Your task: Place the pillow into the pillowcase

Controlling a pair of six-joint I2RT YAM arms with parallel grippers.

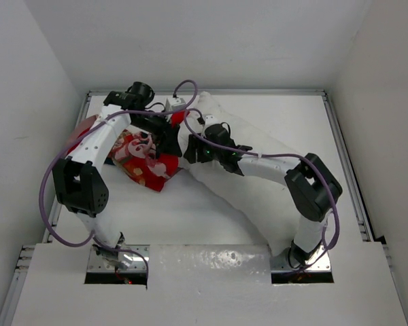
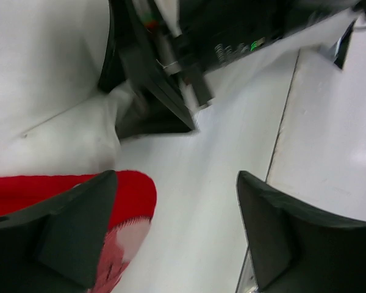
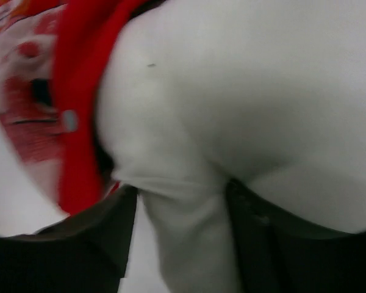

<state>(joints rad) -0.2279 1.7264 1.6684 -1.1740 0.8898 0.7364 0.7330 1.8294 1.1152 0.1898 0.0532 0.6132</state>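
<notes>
The white pillow (image 1: 221, 187) lies diagonally across the middle of the table. The red printed pillowcase (image 1: 144, 163) lies bunched against its left end. My right gripper (image 1: 194, 151) is half open around a fold of the pillow (image 3: 244, 91) near that end, with the pillowcase's red edge (image 3: 79, 91) just left of it; the gripper's jaws (image 3: 183, 232) are on either side of the white fabric. My left gripper (image 1: 168, 139) is open wide (image 2: 177, 226). One of its fingers (image 2: 73, 232) lies over the pillowcase's red edge (image 2: 134, 195). The pillow (image 2: 43, 61) shows beyond it.
White walls close in the table on three sides, with metal rails (image 1: 341, 156) along its edges. Purple cables (image 1: 54, 170) loop off both arms. The right gripper's black body (image 2: 171, 61) is close in front of the left gripper.
</notes>
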